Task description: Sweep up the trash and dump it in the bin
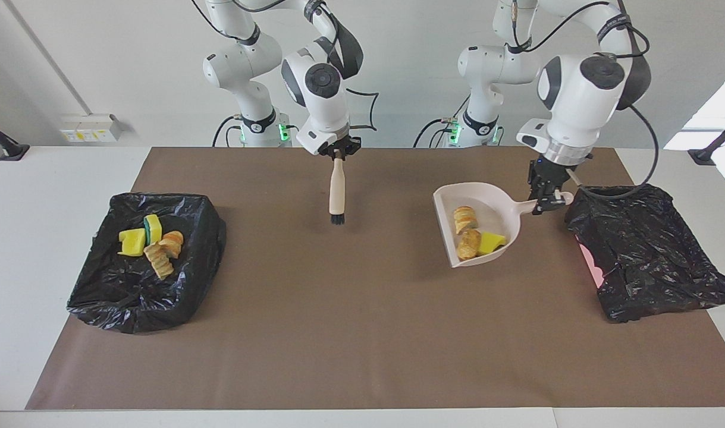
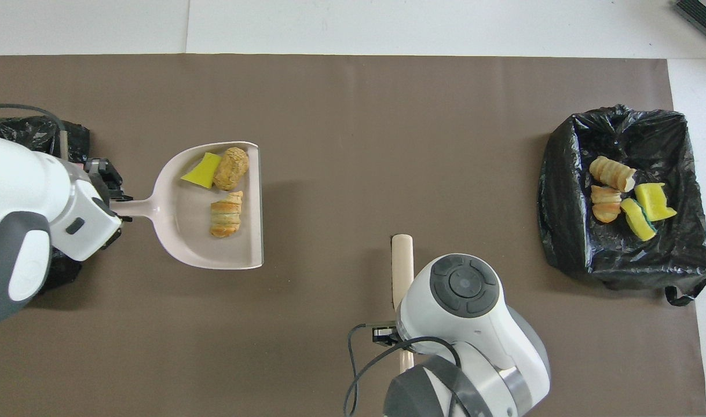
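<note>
Four bits already in bin (image 1: 142,261) at right arm's end; right end effector (image 1: 337,156) clamped on hanging brush (image 1: 336,195); three bits (image 1: 478,235) ride dustpan (image 1: 481,205), handle gripped by left end effector (image 1: 545,199), undumped beside second bin (image 1: 645,249).

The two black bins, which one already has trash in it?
The bin at the right arm's end of the table: sponge pieces and bread lumps lie in it. The other bin, beside the dustpan, shows none.
</note>
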Tool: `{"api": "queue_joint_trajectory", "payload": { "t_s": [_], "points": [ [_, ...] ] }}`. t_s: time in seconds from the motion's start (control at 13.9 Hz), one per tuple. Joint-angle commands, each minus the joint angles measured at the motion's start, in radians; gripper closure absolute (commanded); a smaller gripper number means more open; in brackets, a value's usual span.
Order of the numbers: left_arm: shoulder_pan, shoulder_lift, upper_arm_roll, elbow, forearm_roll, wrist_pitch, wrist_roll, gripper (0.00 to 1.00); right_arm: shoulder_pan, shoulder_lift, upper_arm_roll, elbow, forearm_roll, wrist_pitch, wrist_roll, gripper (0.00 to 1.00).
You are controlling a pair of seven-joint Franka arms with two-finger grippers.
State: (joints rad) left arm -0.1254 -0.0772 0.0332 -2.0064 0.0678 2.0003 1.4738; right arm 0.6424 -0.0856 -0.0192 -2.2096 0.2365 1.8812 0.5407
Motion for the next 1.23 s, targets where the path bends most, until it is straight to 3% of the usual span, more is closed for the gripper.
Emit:
{"api": "queue_joint_trajectory", "payload": {
  "t_s": [0.0, 0.36, 0.58, 0.72, 0.94, 1.08, 1.15],
  "points": [
    [0.145, -0.023, -0.013, 0.001, -0.002, -0.003, 0.123, 1.00, 0.035, 0.038, -0.001, -0.021, 0.026, 0.085, 0.042, 1.00],
    [0.447, -0.003, -0.013, 0.063, -0.005, 0.014, 0.122, 1.00, 0.077, 0.078, -0.001, -0.062, 0.029, 0.142, 0.068, 1.00],
    [0.567, 0.031, -0.007, 0.129, 0.010, 0.014, 0.161, 1.00, 0.091, 0.089, 0.001, -0.078, 0.032, 0.174, 0.068, 1.00],
    [0.608, 0.040, -0.007, 0.147, 0.056, 0.044, 0.285, 1.00, 0.100, 0.095, 0.001, -0.078, 0.033, 0.199, 0.087, 1.00],
    [0.619, 0.131, -0.007, 0.248, 0.264, 0.032, 0.322, 1.00, 0.111, 0.102, 0.001, -0.078, 0.038, 0.202, 0.087, 0.99],
    [0.618, 0.149, -0.007, 0.259, 0.352, 0.031, 0.322, 1.00, 0.118, 0.124, 0.001, -0.078, 0.040, 0.240, 0.097, 0.92],
    [0.612, 0.152, -0.007, 0.262, 0.381, 0.032, 0.321, 1.00, 0.118, 0.132, 0.001, -0.078, 0.040, 0.262, 0.102, 0.79]
  ]
}}
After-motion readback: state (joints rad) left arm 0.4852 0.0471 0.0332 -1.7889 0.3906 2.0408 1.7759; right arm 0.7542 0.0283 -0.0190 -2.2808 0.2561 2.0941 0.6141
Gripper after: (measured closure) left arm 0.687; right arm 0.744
